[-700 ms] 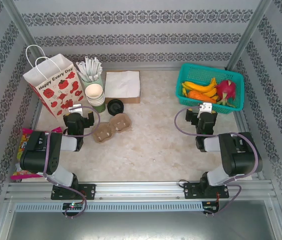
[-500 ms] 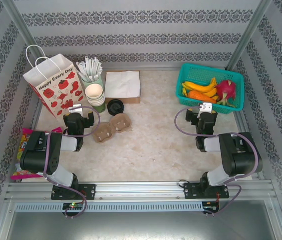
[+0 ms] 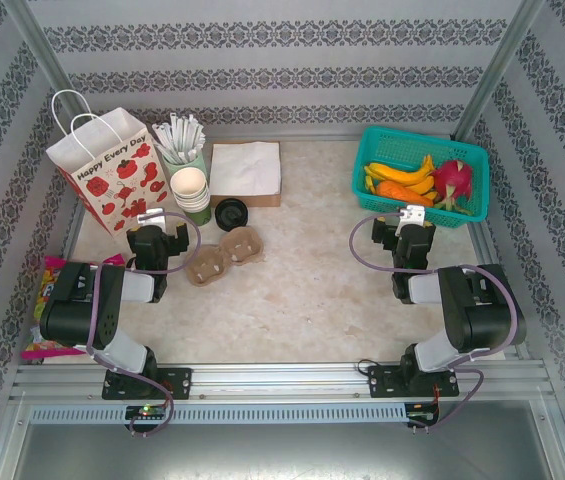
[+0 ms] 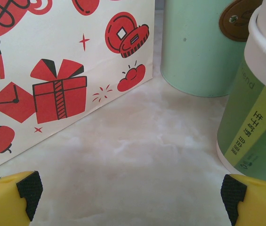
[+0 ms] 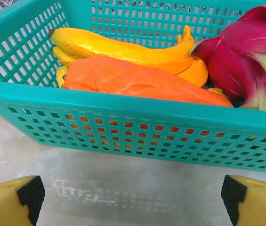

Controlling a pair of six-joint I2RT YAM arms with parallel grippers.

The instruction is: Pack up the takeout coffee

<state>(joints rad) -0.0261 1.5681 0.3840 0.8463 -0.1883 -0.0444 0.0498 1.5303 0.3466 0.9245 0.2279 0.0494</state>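
The takeout coffee's round black lid lies left of the table's middle, with no cup under it. A white paper bag with red prints (image 3: 110,170) stands upright at the far left, also close up in the left wrist view (image 4: 52,70). My left gripper (image 3: 155,232) rests low between the bag and the lid, open with nothing between its fingers (image 4: 130,190). My right gripper (image 3: 409,228) sits open in front of the teal basket (image 5: 130,193).
A brown cardboard cup carrier (image 3: 224,255) lies just in front of the lid. A stack of white-rimmed green cups (image 3: 191,190) (image 4: 260,108), a mint holder of white sticks (image 3: 180,140) (image 4: 198,47) and napkins (image 3: 246,168) stand behind. The teal basket (image 3: 398,147) (image 5: 123,99) holds fruit. Snack packets (image 3: 47,290) lie at the left edge.
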